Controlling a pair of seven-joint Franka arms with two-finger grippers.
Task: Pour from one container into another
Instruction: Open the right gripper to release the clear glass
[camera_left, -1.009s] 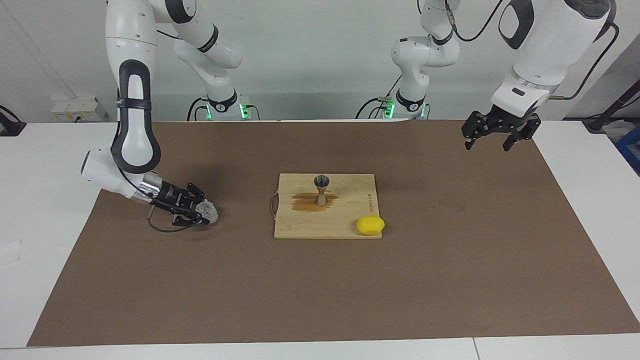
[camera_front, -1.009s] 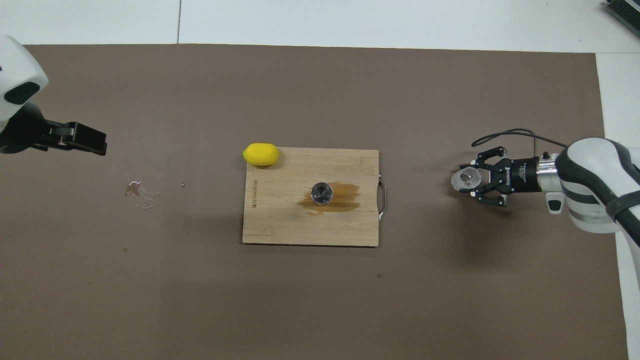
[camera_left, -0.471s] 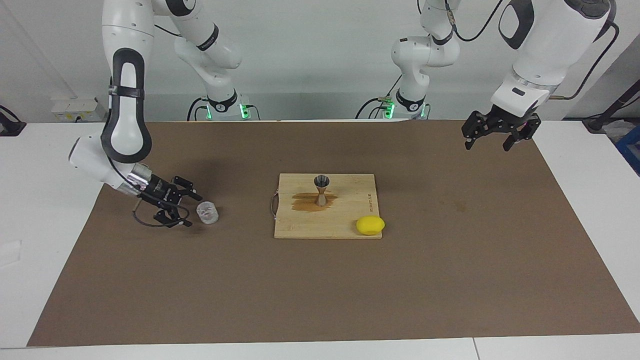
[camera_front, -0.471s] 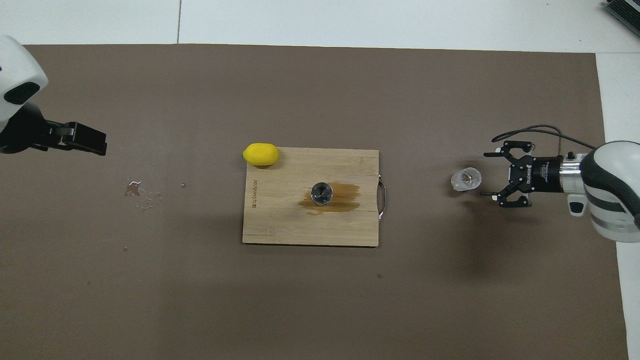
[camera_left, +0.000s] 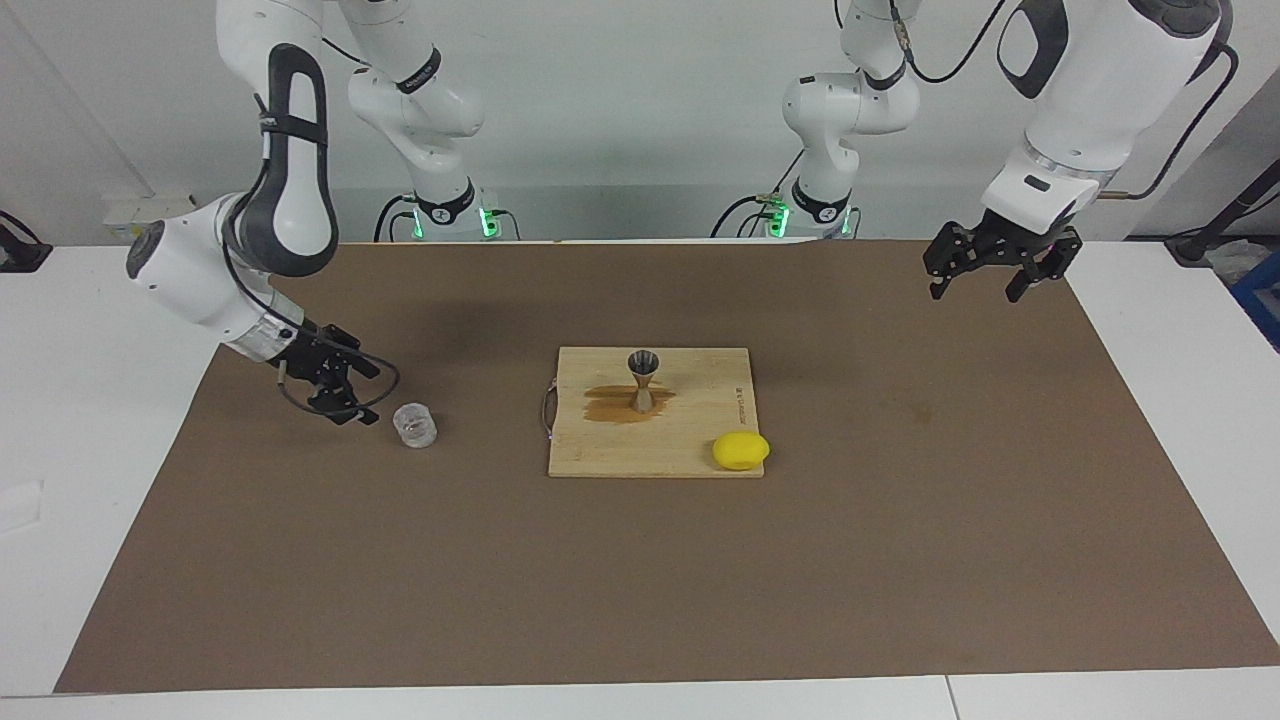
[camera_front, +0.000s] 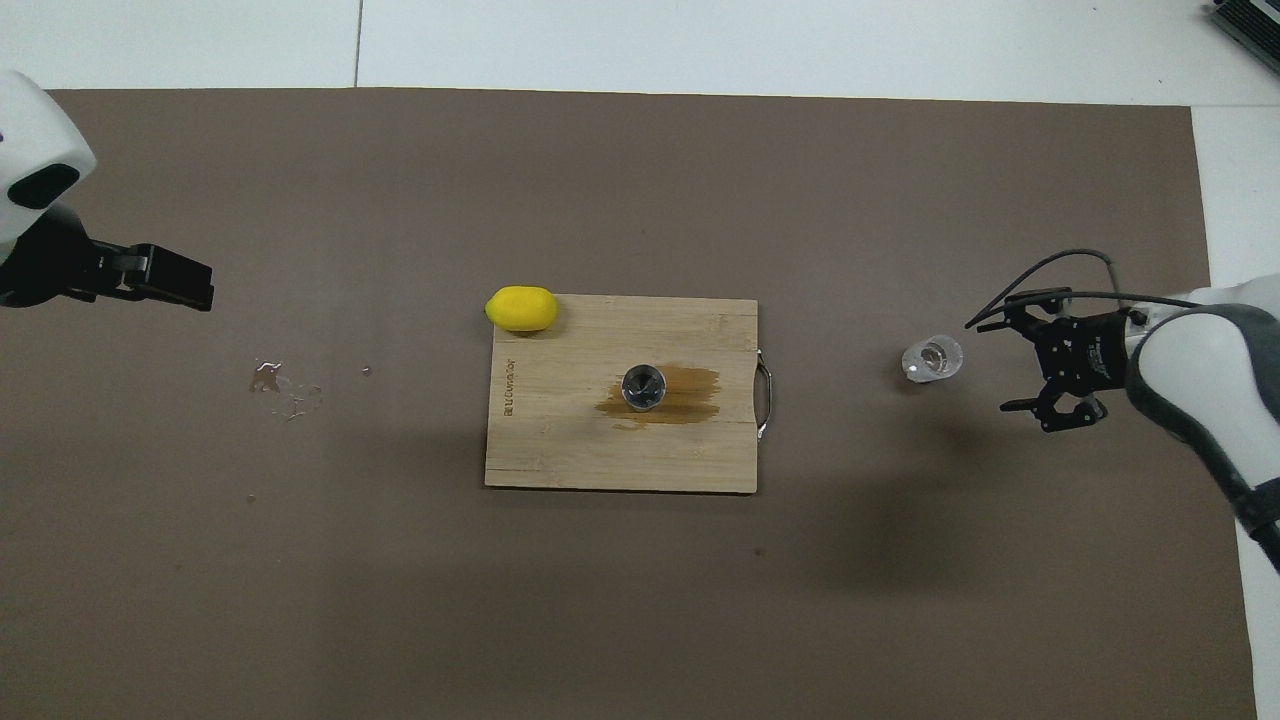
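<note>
**Clear cup down, both end effectors spread**

We see dark lettering, too small to read, on the wooden board (camera_left: 700, 440). The silvery hourglass jigger (camera_left: 642, 379) stands there; the squat clear cup (camera_left: 414, 425) sits beside the spread right end effector (camera_left: 345, 393). The left end effector (camera_left: 990, 276) hangs spread, waiting.

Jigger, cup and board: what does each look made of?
Jigger: polished metal, silvery with reflections. Cup: clear glass or plastic, the brown mat shows through; which, cannot tell. Board: pale bamboo or wood, visible grain strips, a dark wet-looking stain under the jigger.
</note>
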